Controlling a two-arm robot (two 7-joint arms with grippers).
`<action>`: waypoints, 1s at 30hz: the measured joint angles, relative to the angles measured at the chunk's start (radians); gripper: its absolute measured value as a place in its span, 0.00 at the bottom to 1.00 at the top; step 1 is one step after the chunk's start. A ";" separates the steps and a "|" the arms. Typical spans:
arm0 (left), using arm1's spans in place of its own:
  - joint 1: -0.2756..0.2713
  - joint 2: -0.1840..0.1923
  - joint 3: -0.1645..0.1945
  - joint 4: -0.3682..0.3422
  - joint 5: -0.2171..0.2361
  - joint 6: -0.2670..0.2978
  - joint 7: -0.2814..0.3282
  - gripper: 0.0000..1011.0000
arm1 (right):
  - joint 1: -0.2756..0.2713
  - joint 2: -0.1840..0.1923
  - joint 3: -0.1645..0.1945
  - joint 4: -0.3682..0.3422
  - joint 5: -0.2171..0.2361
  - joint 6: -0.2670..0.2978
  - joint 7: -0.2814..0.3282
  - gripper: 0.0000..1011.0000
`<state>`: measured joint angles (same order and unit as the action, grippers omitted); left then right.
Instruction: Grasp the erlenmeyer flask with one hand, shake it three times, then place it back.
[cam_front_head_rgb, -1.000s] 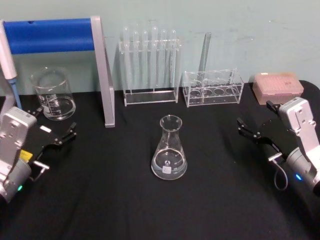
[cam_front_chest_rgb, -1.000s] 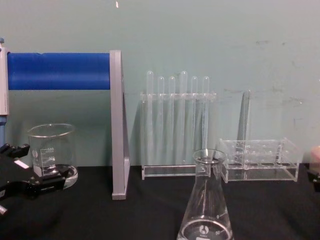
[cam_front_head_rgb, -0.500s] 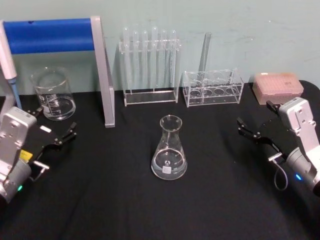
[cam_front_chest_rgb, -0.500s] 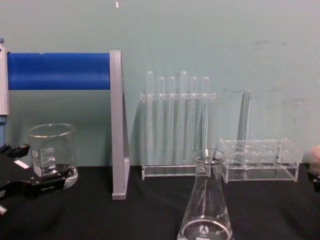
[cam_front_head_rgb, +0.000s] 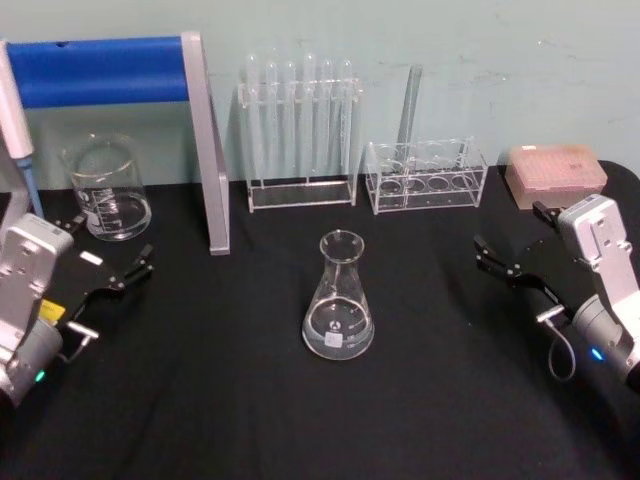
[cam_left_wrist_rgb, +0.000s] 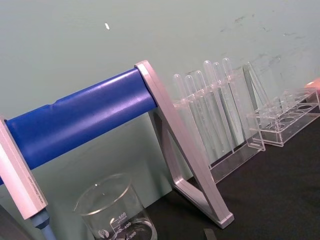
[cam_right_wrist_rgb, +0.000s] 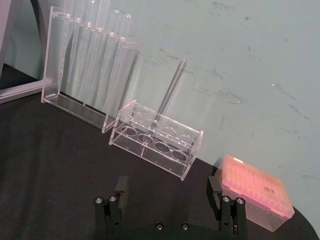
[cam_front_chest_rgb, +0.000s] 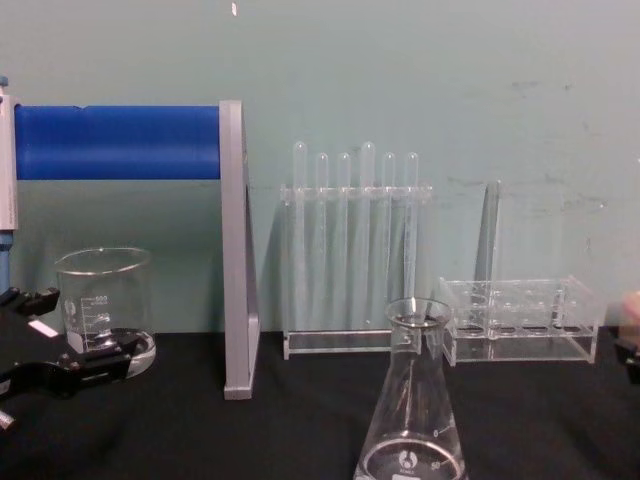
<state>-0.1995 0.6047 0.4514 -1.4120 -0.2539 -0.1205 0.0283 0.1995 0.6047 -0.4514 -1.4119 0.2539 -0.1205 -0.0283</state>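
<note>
At counter (cam_front_head_rgb: 200, 400) centre, erlenmeyer flask (cam_front_head_rgb: 338, 310) is standing free: likely light, slick, fragile; neck looking the safest hold. Left claw (cam_front_head_rgb: 110, 242) at nine, right claw (cam_front_head_rgb: 512, 240) at three o'clock, are gaping wide, empty.

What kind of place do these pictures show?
Most likely a laboratory bench: an erlenmeyer flask stands on a black table, with a rack of test tubes, a glass beaker and a pink tip box behind. The left gripper and right gripper are open at its sides.
</note>
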 joint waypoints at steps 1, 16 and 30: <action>0.000 0.000 0.000 0.000 0.000 0.000 0.000 0.99 | 0.000 0.000 0.000 0.000 0.000 0.000 0.000 0.99; 0.000 0.000 0.000 0.000 0.000 0.000 0.000 0.99 | -0.024 -0.005 0.028 -0.021 0.007 -0.009 0.023 0.99; 0.000 0.000 0.000 0.000 0.000 0.000 0.000 0.99 | -0.121 0.001 0.087 -0.142 0.095 -0.022 0.109 0.99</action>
<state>-0.1995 0.6047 0.4514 -1.4120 -0.2539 -0.1205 0.0283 0.0787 0.6058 -0.3643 -1.5536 0.3485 -0.1424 0.0808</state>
